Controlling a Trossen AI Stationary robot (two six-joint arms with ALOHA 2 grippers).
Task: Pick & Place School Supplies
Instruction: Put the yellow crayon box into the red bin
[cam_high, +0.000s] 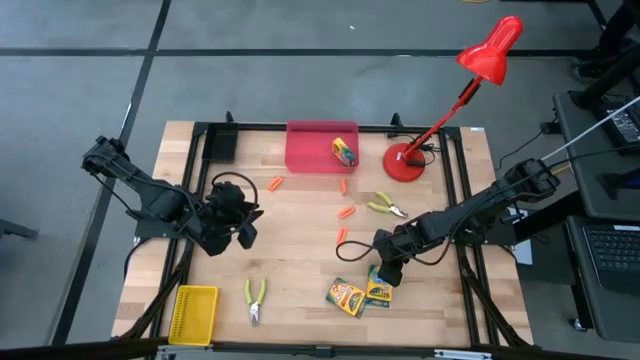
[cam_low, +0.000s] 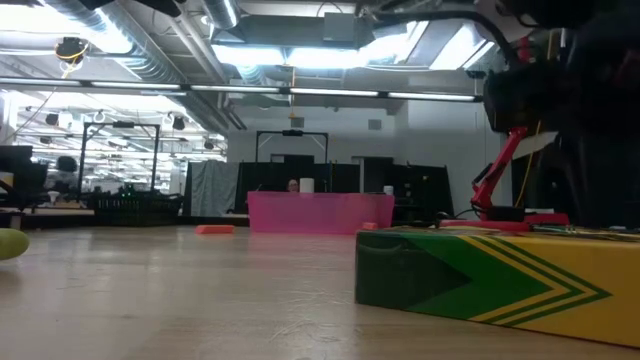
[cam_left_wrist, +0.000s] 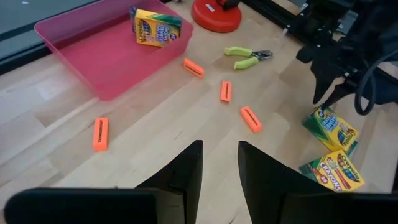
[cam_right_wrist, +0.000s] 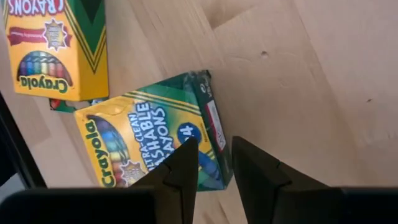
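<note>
Two yellow-and-green crayon boxes (cam_high: 347, 296) (cam_high: 378, 291) lie flat near the table's near edge. A third crayon box (cam_high: 344, 151) leans in the pink tray (cam_high: 310, 150). Several orange sticks (cam_high: 346, 212) lie scattered on the wood at the table's middle. My right gripper (cam_high: 386, 268) hovers over the right-hand box, open by a narrow gap. In the right wrist view its fingertips (cam_right_wrist: 214, 163) stand over that box's green end (cam_right_wrist: 208, 124) without plainly touching it. My left gripper (cam_high: 240, 215) waits left of the table's middle, open (cam_left_wrist: 219, 155), facing the sticks.
A red desk lamp (cam_high: 405, 160) stands right of the tray at the far edge. One pair of green-handled pliers (cam_high: 385, 206) lies near the lamp, another pair (cam_high: 255, 300) near the near edge. A yellow basket (cam_high: 193, 313) sits at the near left corner.
</note>
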